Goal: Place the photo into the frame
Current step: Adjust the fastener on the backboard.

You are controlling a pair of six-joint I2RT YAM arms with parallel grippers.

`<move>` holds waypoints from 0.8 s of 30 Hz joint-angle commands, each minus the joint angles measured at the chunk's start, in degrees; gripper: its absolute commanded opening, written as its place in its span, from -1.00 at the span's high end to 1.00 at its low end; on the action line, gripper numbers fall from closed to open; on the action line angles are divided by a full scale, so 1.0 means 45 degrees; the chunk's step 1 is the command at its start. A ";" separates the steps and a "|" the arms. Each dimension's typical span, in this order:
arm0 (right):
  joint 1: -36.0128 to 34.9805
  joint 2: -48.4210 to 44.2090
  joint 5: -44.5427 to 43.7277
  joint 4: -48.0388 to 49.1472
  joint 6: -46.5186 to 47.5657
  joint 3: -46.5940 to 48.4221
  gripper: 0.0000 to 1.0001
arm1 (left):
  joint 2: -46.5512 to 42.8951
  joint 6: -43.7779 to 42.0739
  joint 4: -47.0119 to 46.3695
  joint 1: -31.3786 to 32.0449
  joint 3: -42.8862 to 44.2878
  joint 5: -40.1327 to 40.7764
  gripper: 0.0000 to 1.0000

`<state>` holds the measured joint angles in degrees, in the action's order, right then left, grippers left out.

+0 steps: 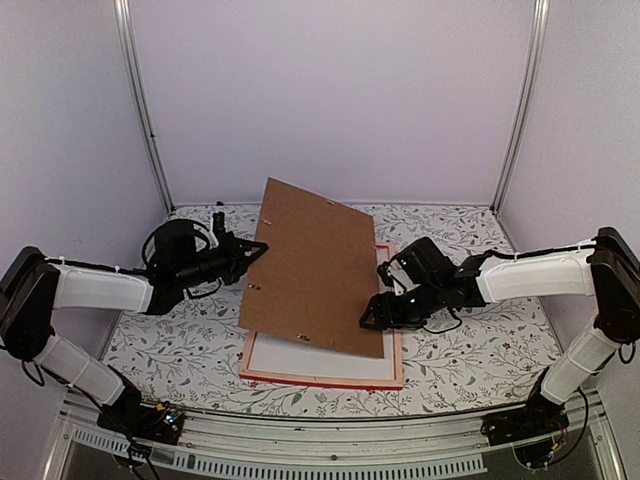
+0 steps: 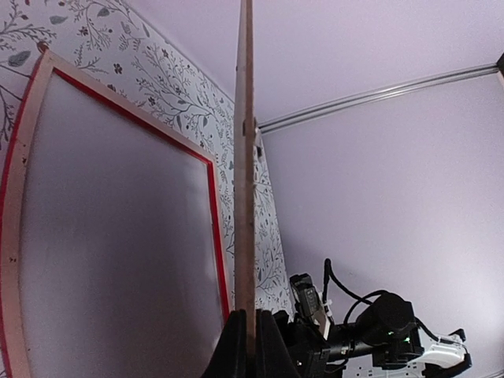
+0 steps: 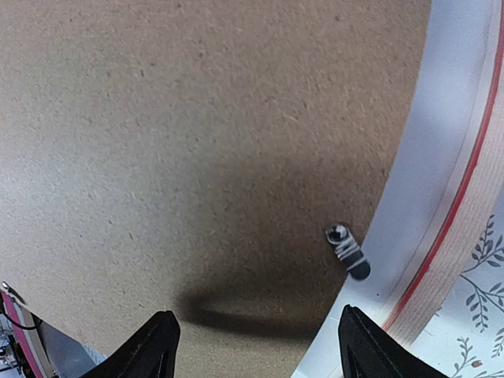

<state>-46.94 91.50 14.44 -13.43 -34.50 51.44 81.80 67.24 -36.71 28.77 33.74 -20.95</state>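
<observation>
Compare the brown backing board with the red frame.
The backing board is plain brown; the frame is red-edged with a pale interior. The backing board hangs tilted above the table; the frame lies flat on it. The left gripper pinches the backing board's edge; nothing grips the frame. Both are large rectangles.

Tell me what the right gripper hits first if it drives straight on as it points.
Most likely the brown backing board: the right gripper, open, points at its face, near a small metal clip. The gap to the board is unclear.
</observation>
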 commanded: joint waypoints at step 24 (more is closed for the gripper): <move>0.1787 -0.2993 -0.3074 -0.3045 0.0272 0.0041 -0.52 | 0.0943 0.1424 -0.2676 0.0205 -0.0336 -0.1306 1.00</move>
<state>-40.88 81.03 3.05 -24.75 -34.68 51.90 85.27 72.07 -41.15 28.84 31.88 -25.30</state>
